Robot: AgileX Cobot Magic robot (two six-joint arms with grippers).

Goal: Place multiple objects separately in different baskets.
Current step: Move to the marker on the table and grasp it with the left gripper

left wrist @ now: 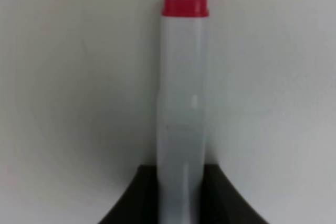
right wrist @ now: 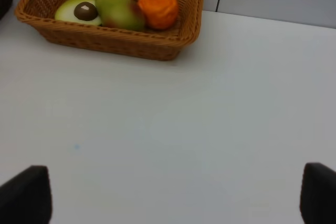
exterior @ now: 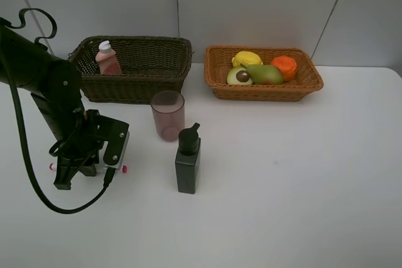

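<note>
Marker [exterior: 116, 169], white with pink tips, lies flat on the table [exterior: 301, 186] on my left side, well apart from both baskets.

From the high camera, my left gripper [exterior: 88, 166] is down over it. I count two baskets. The dark basket [exterior: 138, 86] holds one peach-pink bottle [exterior: 108, 59]. The orange-tan basket [exterior: 264, 92] holds four fruits: lemon [exterior: 246, 58], avocado half [exterior: 239, 76], pear [exterior: 265, 74] and orange [exterior: 284, 66]. Three things are loose on the table: the marker, one pinkish cup [exterior: 168, 115] and one dark pump bottle [exterior: 188, 161].

On the left wrist camera, the jaws press both sides of the barrel, so I read them as clenched on the marker. I judge this is the pick. Next comes a straight lift, then a carry to the dark basket, keeping clear of the cup.

On the right wrist camera, my right gripper [right wrist: 168, 200] is spread wide and empty over bare table.
</note>
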